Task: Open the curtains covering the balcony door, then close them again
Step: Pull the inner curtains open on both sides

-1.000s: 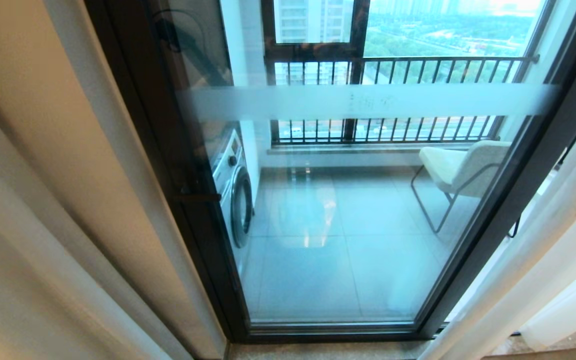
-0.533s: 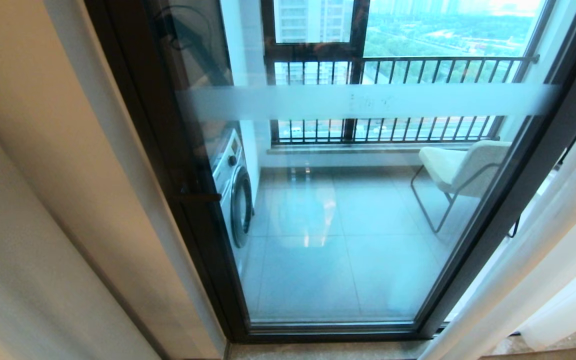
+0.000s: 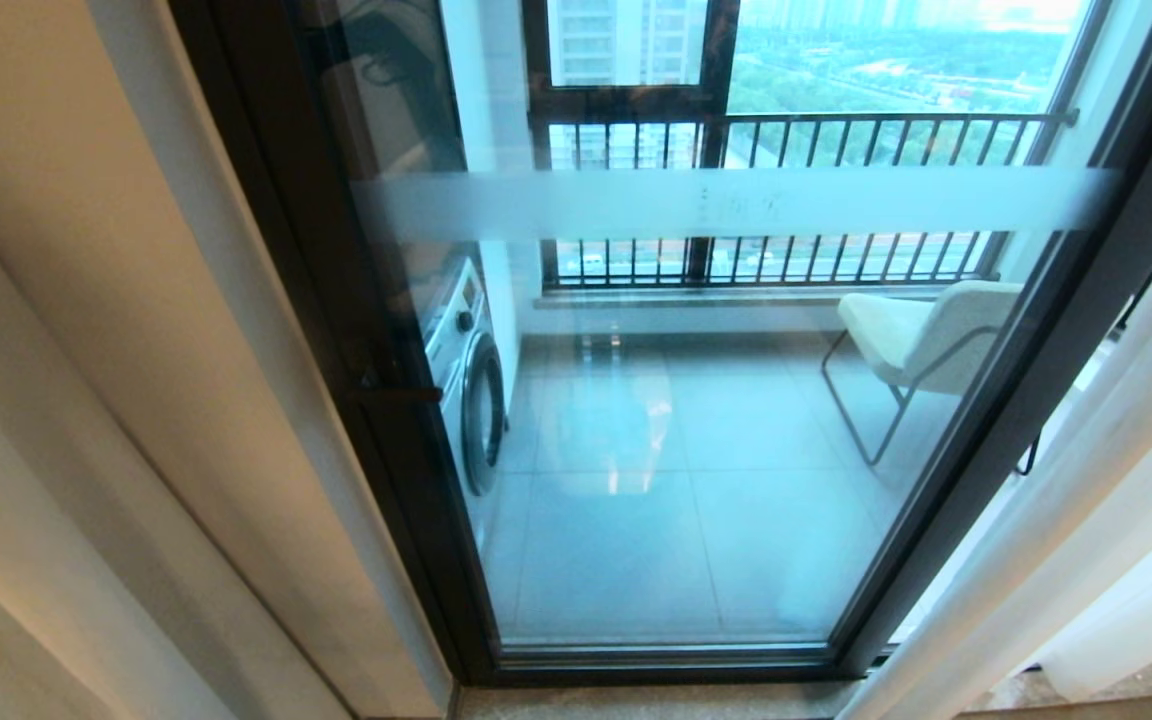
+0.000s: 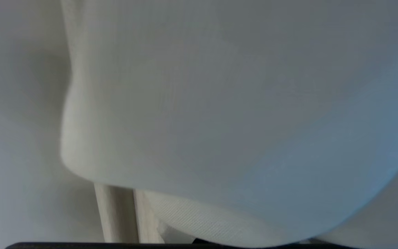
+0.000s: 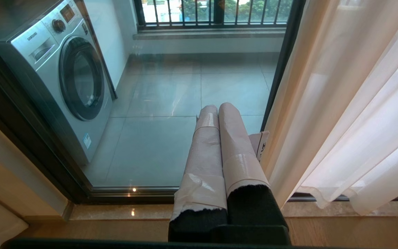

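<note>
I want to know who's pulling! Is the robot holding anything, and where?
The right gripper is shut, empty. The left gripper is shut amid the curtains; whether it pinches fabric cannot be told.

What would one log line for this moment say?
sheer white curtains: drawn aside | black-framed glass balcony door: uncovered | right gripper: shut, idle

The head camera looks down from near at the balcony door (image 3: pixel 696 420). The right wrist camera, lower, shares its bottom edge. The left wrist camera is pressed close against the curtains (image 4: pixel 240 110).
</note>
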Controlling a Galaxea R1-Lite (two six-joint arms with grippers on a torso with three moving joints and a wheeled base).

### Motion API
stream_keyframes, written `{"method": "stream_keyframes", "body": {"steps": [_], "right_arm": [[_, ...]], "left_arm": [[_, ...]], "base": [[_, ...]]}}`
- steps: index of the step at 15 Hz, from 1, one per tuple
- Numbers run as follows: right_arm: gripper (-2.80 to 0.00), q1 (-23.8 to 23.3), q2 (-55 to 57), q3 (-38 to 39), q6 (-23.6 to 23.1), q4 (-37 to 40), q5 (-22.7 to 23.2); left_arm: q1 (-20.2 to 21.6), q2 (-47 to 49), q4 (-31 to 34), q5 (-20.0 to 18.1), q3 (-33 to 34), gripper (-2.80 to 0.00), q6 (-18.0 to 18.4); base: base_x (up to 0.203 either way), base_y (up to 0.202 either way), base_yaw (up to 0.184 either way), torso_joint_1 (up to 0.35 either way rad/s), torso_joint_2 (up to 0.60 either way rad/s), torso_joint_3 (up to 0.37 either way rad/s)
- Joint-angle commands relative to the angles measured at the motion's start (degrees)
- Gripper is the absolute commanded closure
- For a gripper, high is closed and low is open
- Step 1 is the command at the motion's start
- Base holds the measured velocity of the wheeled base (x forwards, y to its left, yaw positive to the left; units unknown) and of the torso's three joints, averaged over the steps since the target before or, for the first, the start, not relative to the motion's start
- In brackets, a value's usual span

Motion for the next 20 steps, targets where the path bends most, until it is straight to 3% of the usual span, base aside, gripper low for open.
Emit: {"method": "stream_keyframes", "body": {"steps": [1, 5, 9, 20], "right_arm": [[0.00, 0.01, -0.19, 0.00, 0.02, -0.04, 0.00], [0.00, 0.01, -0.19, 0.00, 0.02, -0.04, 0.00], [0.00, 0.01, -0.19, 0.00, -0.07, -0.04, 0.00], [0.00, 0.01, -0.19, 0.00, -0.06, -0.04, 0.00]], "left_arm": [[-0.78, -4.06, 1.96, -0.41, 1.91, 0.00, -0.25], [-3.04, -6.49, 11.39, -6.70, 2.36, 0.00, -5.31], [-6.63, -6.78, 15.71, -11.61, 2.37, 0.00, -7.98], [-9.12, -5.98, 15.81, -11.93, 2.37, 0.00, -8.35]], "base": [[0.000, 0.000, 0.000, 0.000, 0.00, 0.000], [0.000, 0.000, 0.000, 0.000, 0.00, 0.000], [0.000, 0.000, 0.000, 0.000, 0.00, 0.000], [0.000, 0.000, 0.000, 0.000, 0.00, 0.000]]}}
